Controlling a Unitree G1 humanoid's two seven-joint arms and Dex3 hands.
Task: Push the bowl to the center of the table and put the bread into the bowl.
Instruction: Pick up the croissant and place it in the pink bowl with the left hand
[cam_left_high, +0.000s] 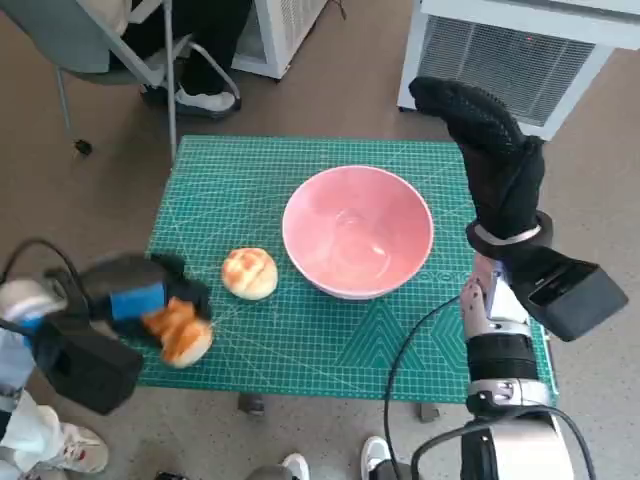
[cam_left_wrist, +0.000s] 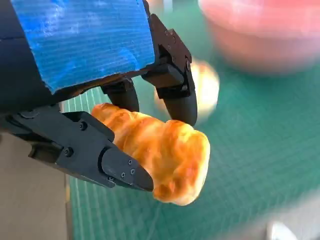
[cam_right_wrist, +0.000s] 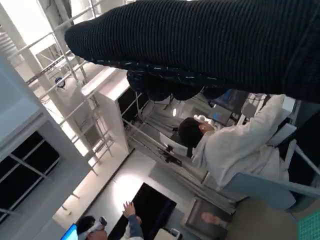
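A pink bowl (cam_left_high: 358, 230) stands near the middle of the green cutting mat (cam_left_high: 300, 340). My left hand (cam_left_high: 150, 295) grips a golden oblong bread (cam_left_high: 182, 333) over the mat's front left corner; the left wrist view shows that bread (cam_left_wrist: 165, 152) held between black fingers (cam_left_wrist: 120, 167). A round bread roll (cam_left_high: 249, 273) lies on the mat just left of the bowl, blurred in the left wrist view (cam_left_wrist: 205, 87). My right hand (cam_left_high: 490, 150) is raised above the mat's right edge, fingers extended, holding nothing.
A chair and a person's feet (cam_left_high: 205, 98) are beyond the table's far left. A white appliance (cam_left_high: 520, 50) stands at the far right. A person in white (cam_right_wrist: 235, 150) sits in the right wrist view.
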